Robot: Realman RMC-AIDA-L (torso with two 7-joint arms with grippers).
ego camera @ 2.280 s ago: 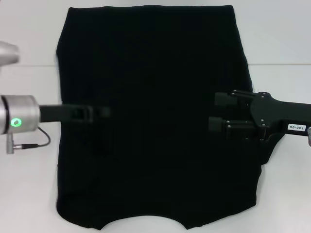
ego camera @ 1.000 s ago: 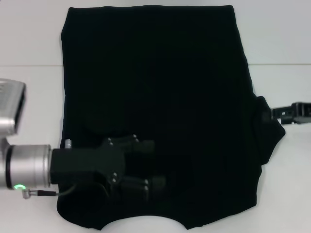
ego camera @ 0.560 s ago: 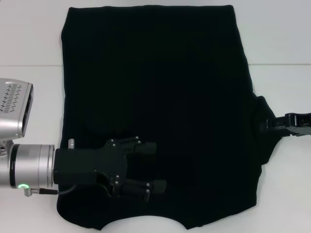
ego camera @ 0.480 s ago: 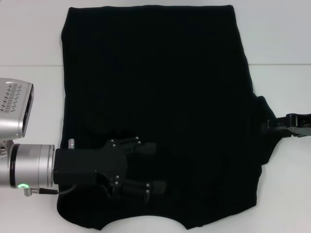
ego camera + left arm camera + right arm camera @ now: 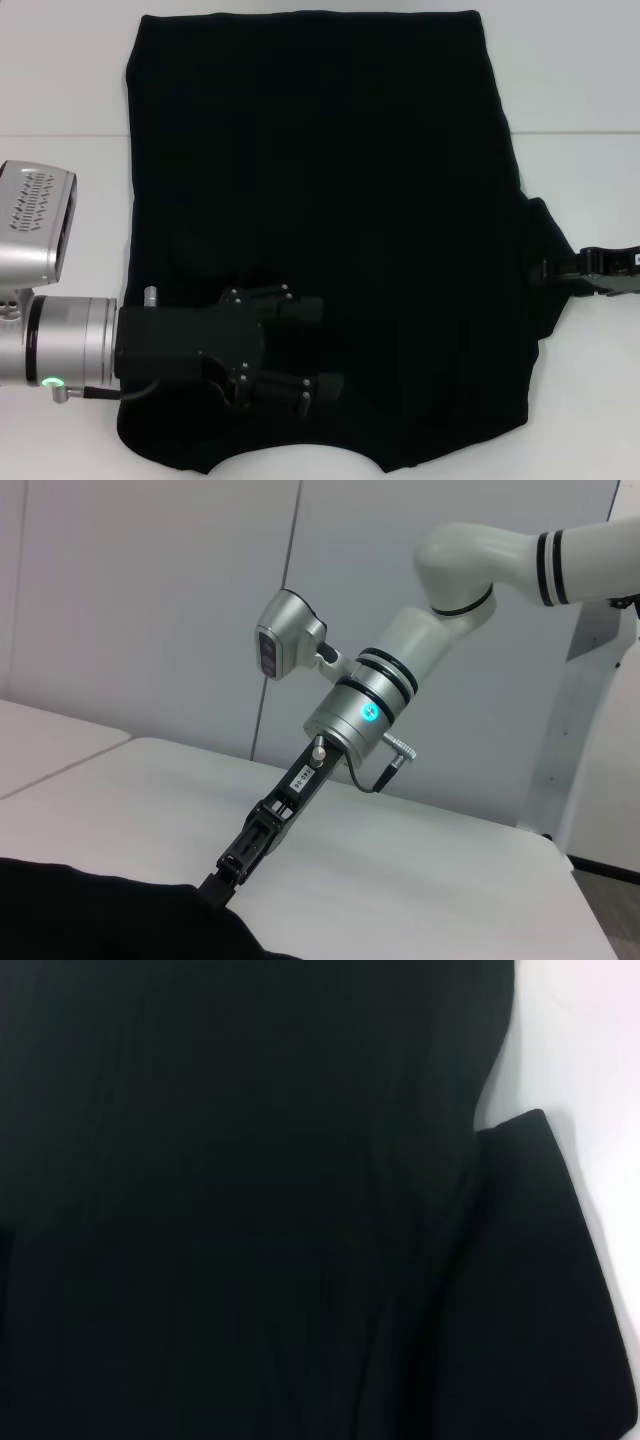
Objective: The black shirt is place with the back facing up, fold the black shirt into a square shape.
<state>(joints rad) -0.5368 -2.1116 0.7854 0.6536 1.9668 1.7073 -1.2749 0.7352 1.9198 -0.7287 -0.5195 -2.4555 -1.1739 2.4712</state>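
The black shirt [image 5: 320, 180] lies flat on the white table, its curved neckline at the near edge. My left gripper [image 5: 322, 345] hovers open over the shirt's near-left part, fingers pointing toward the middle, with nothing between them. My right gripper [image 5: 548, 269] reaches in from the right and its tip lies at the small sleeve flap [image 5: 555, 290] that sticks out of the shirt's right side. In the left wrist view, the right gripper [image 5: 215, 880] slants down to the edge of the shirt [image 5: 100, 920]. The right wrist view is filled by the shirt [image 5: 250, 1210] and sleeve flap [image 5: 545, 1280].
The white table [image 5: 60, 80] shows bare strips left and right of the shirt and at the far side. The left arm's silver wrist [image 5: 60, 340] sits over the table's near-left. A pale wall [image 5: 150, 600] stands behind the table.
The left gripper moved from the shirt's mid-left to its near-left part. The right gripper pulled back off the shirt to the right sleeve flap and lately edged nearer.
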